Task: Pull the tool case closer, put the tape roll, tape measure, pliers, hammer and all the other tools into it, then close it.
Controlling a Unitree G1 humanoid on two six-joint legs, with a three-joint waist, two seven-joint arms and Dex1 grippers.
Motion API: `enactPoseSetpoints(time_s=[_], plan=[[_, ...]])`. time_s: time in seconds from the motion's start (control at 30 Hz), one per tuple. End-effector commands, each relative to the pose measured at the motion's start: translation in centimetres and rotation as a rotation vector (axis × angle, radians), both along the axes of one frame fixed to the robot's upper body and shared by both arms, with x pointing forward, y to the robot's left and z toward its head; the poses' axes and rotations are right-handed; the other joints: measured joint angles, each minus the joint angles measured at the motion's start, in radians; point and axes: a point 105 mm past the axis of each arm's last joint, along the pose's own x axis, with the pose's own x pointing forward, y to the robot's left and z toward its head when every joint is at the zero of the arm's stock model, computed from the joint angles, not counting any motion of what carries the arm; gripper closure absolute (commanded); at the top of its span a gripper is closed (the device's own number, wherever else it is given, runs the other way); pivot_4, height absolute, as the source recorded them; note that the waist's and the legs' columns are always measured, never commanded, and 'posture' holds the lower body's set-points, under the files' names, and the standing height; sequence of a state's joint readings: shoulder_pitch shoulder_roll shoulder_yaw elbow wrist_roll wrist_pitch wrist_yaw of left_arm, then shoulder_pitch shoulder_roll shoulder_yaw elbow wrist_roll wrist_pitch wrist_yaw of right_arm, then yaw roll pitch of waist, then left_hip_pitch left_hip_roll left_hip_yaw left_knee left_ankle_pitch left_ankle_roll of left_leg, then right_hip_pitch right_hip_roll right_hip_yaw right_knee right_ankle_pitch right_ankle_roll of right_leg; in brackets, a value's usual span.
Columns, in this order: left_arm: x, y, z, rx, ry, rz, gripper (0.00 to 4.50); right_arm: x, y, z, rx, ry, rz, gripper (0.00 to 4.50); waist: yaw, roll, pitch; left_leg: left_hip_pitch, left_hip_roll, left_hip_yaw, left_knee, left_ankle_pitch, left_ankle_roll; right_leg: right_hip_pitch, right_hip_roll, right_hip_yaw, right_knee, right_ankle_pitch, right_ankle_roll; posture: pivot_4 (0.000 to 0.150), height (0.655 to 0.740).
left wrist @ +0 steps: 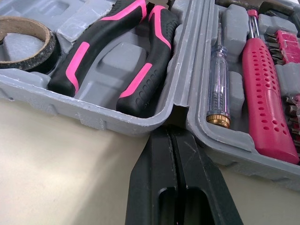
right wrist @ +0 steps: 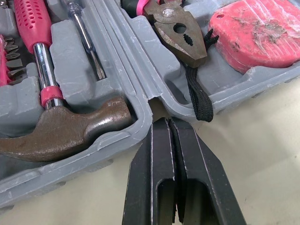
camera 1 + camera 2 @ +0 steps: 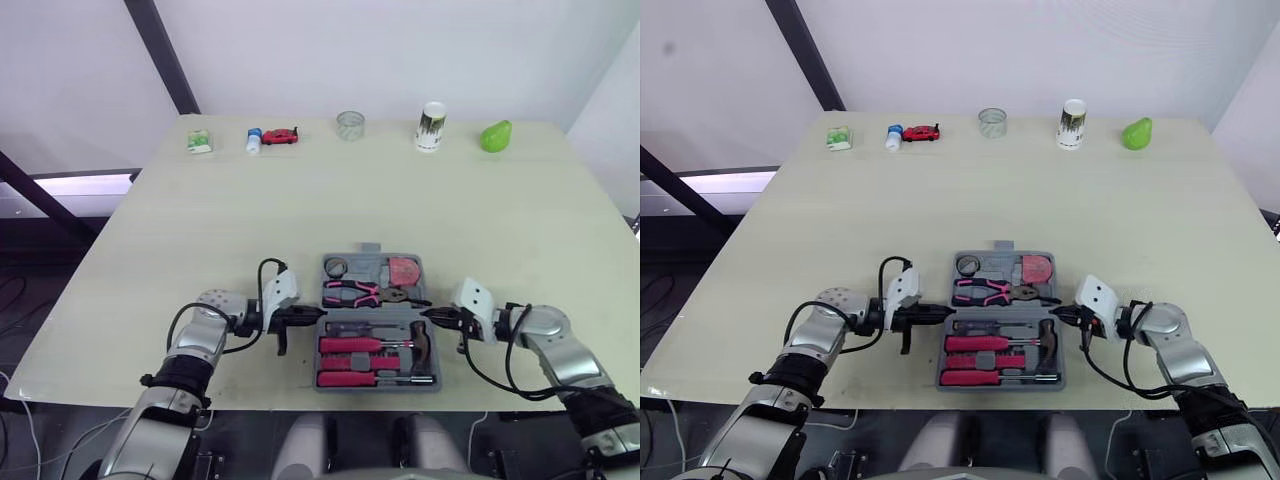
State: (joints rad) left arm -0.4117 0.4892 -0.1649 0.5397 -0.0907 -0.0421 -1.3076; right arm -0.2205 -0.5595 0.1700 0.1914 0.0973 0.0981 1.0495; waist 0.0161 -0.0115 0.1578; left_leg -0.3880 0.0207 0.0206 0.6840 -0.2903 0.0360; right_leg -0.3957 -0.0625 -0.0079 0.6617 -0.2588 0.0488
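Two end effectors sit at the near edge of the table (image 3: 250, 220), one on each side of the open tool case (image 3: 370, 250). The case lies flat near the middle of that edge. The left end effector (image 3: 315, 316) has its black fingers (image 1: 154, 178) pressed together on nothing, with the tips at the hinge notch on the case's left side. The right end effector (image 3: 428, 314) is closed and empty in the same way, its tips at the hinge notch on the right side.

The nearer half of the case holds a pink-handled screwdriver (image 3: 350, 345), a clear-handled tester screwdriver (image 1: 218, 89) and the hammer (image 2: 70, 133). The hammer's dark head lies by the right rim. The farther half holds the tape roll (image 3: 336, 267) at the left and the pink-and-black pliers (image 3: 352, 292) across the middle. The pink tape measure (image 3: 404, 270) is at the right, and a black strap (image 2: 199, 101) hangs over the rim beside it.

Well apart from the case, a row of things stands along the far edge. From the left they are a small green box (image 3: 200, 141), a blue-and-white item (image 3: 254, 139), a red toy car (image 3: 281, 136), a clear glass (image 3: 350, 125), a white cup (image 3: 431, 127) with a dark label too small to read, and a green pear-shaped object (image 3: 495, 136).
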Motion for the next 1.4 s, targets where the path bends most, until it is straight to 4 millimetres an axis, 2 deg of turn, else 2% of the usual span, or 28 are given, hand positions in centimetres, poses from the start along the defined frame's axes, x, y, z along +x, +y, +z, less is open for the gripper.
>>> enactPoseSetpoints(time_s=[0.03,0.53,1.0,1.4], plan=[[-1.3,-2.9,0.0,-0.03,0.005,-0.129,4.5,-1.1,1.9,0.7,0.05,0.005,0.092,4.44,0.0,0.0,0.0,0.0,0.0,0.0,0.0,0.0,0.0,0.0,0.0,0.0,0.0,0.0,0.0,0.15,0.74],[-2.6,-2.4,0.0,-0.019,0.036,-0.152,4.5,-1.9,2.5,0.7,0.068,0.044,0.109,4.44,-0.003,0.0,0.0,0.0,0.0,0.0,0.0,0.0,0.0,0.0,0.001,0.0,0.0,0.0,0.0,0.15,0.74],[-2.1,-1.1,0.0,-0.003,0.029,-0.108,4.5,-2.3,3.2,0.8,0.087,0.066,0.137,4.44,-0.006,0.0,0.0,0.0,0.001,0.0,0.0,0.0,0.0,0.0,0.001,0.0,0.0,0.0,0.0,0.15,0.74],[-2.4,-0.9,-0.1,0.003,0.036,-0.11,4.5,-2.5,3.5,0.7,0.093,0.077,0.144,4.44,-0.008,0.0,0.0,0.001,0.001,0.0,0.0,0.0,0.0,0.0,0.002,0.0,0.0,0.0,0.0,0.15,0.74]])
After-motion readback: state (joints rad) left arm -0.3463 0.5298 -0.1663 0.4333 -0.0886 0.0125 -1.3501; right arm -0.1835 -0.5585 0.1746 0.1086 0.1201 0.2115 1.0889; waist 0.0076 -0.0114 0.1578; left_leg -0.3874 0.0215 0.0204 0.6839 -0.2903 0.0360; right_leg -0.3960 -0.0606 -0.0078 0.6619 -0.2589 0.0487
